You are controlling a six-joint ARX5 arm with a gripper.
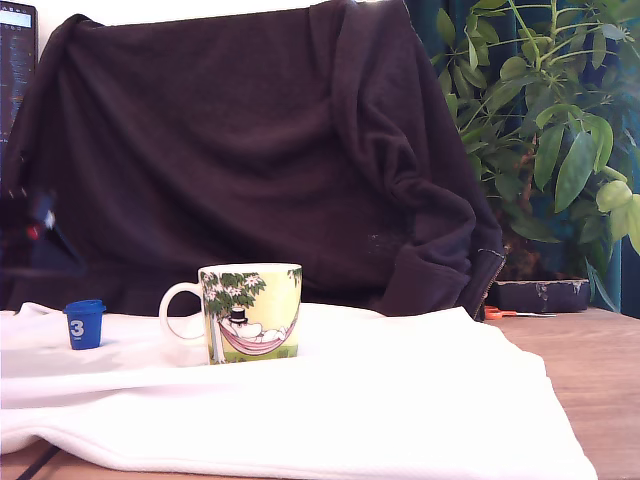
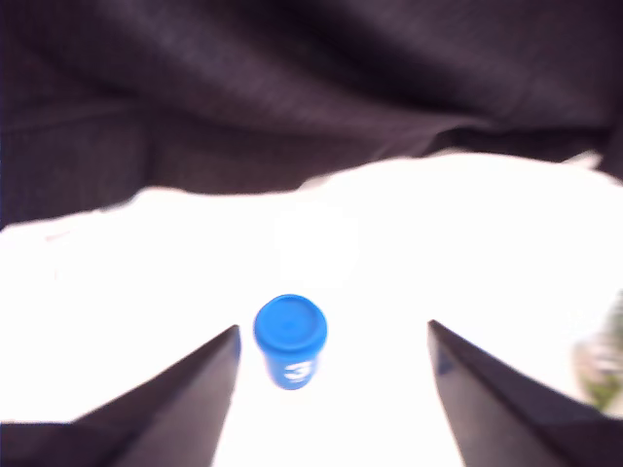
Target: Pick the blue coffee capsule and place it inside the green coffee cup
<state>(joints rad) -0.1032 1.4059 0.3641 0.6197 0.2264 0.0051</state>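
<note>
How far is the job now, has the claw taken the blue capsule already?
Not yet. The blue capsule stands on the white cloth, apart from the green cup. In hand: the open claw frames it, fingers not touching. Left: grasp, carry, drop into the cup.

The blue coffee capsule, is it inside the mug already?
No, the blue coffee capsule stands on the white cloth, apart from the green coffee cup and on the exterior view's left of it.

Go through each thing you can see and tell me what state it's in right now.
blue coffee capsule: upright on the white cloth, ungrasped.
green coffee cup: upright, handle toward the exterior view's left; inside not visible.
gripper: open, empty, capsule ahead between the fingers.
</note>
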